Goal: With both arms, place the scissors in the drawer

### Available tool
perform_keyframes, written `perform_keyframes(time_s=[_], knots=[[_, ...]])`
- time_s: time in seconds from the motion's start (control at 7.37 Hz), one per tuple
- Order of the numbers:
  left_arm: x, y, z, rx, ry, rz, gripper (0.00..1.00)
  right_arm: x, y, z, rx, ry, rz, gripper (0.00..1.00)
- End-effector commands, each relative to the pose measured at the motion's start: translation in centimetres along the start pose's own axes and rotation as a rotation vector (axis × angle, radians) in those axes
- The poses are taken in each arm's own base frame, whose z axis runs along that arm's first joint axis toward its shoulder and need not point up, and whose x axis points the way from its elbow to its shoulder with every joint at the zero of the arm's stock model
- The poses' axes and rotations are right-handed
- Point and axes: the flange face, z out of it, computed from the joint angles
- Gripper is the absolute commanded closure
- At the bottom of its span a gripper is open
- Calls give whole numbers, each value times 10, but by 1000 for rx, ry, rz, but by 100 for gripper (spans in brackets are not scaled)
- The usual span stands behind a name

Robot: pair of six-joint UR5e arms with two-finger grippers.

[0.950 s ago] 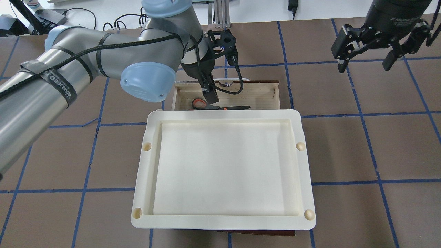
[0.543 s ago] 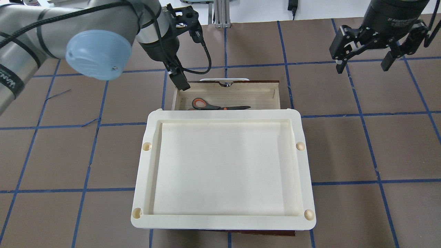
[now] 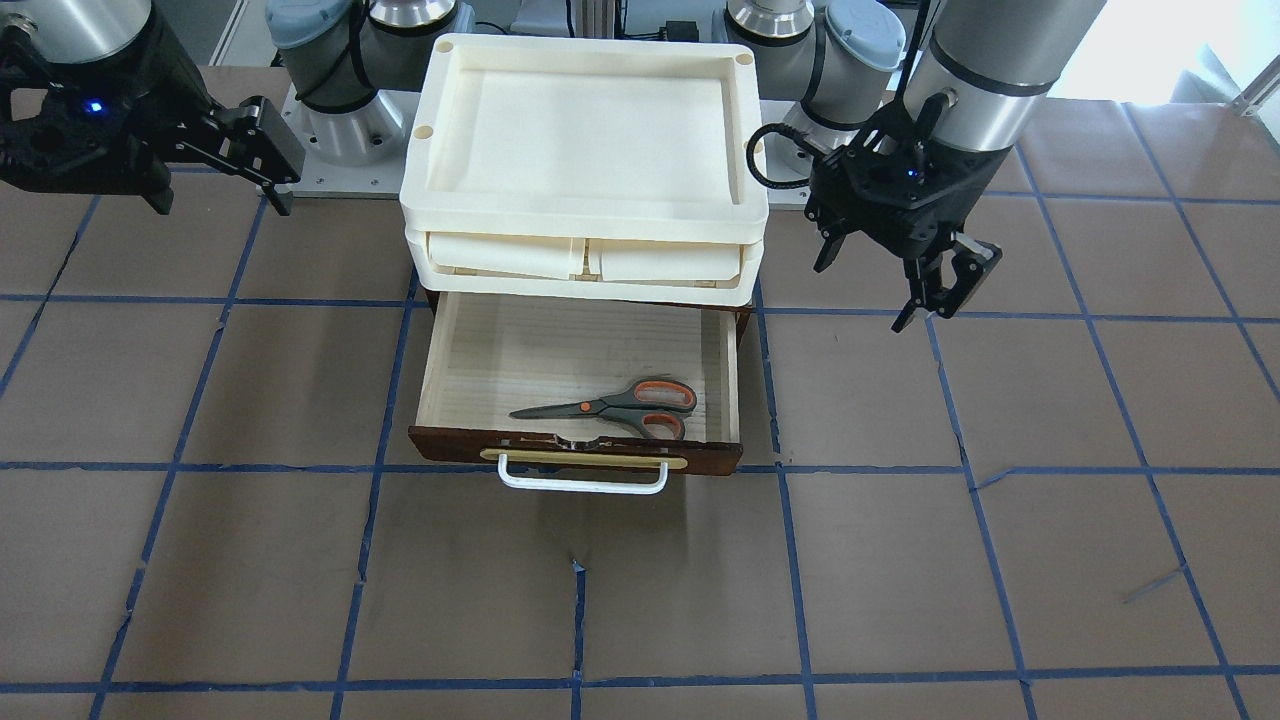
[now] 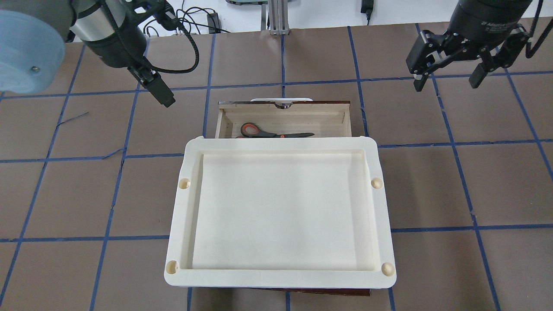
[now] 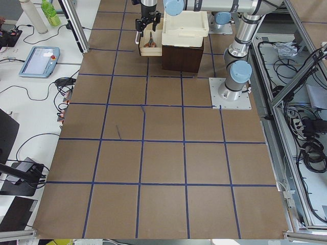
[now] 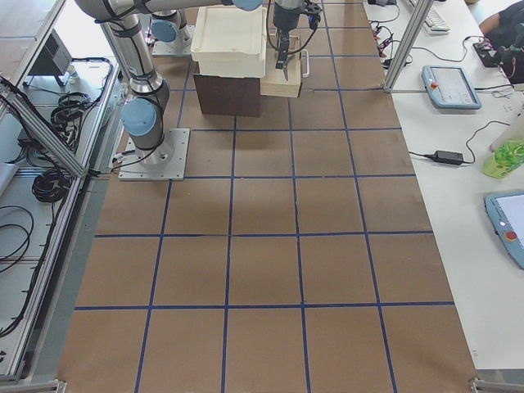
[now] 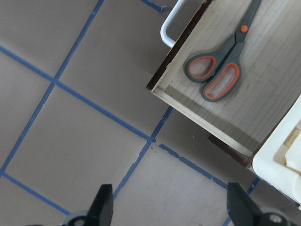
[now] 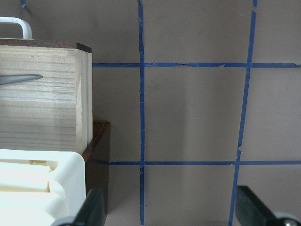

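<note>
The scissors point(image 3: 620, 400) lie flat on the pale floor of the open drawer point(image 3: 450, 445), near its front, handle loops toward my left side. They also show in the overhead view point(image 4: 268, 131) and the left wrist view point(image 7: 218, 70). My left gripper point(image 3: 890, 275) is open and empty, hanging above the table beside the drawer, apart from it. My right gripper point(image 4: 447, 80) is open and empty, high above the table on the other side. The right wrist view shows only the blade tip point(image 8: 21, 79) inside the drawer point(image 8: 47, 117).
Two stacked cream plastic trays point(image 4: 281, 144) sit on top of the dark cabinet and overhang the back of the drawer. The white bar handle point(image 3: 583, 482) sticks out from the drawer front. Brown table with blue tape grid point(image 3: 900, 560) all around.
My left gripper has pulled up out of the drawer and swung away toward my left. The scissors stay lying in the drawer. My right gripper has barely shifted.
</note>
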Motion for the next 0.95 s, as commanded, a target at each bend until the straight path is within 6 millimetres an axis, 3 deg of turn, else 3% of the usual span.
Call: perform_keyframes(time_s=[0.0,0.27,0.54,0.81], knots=[[5,20,-14,-41,-30,-426,13,-3,0,2,-4,-24,-24,0],[16,33,-24,-79,-18,-717,4,-3,0,3,-6,-24,-15,0],[3,51,-32,-158,-81,-764,2,-3,0,4,-7,-25,-21,0],[-2,56,-33,-133,-29,-797,2,-3,1,5,-13,-25,-12,0]])
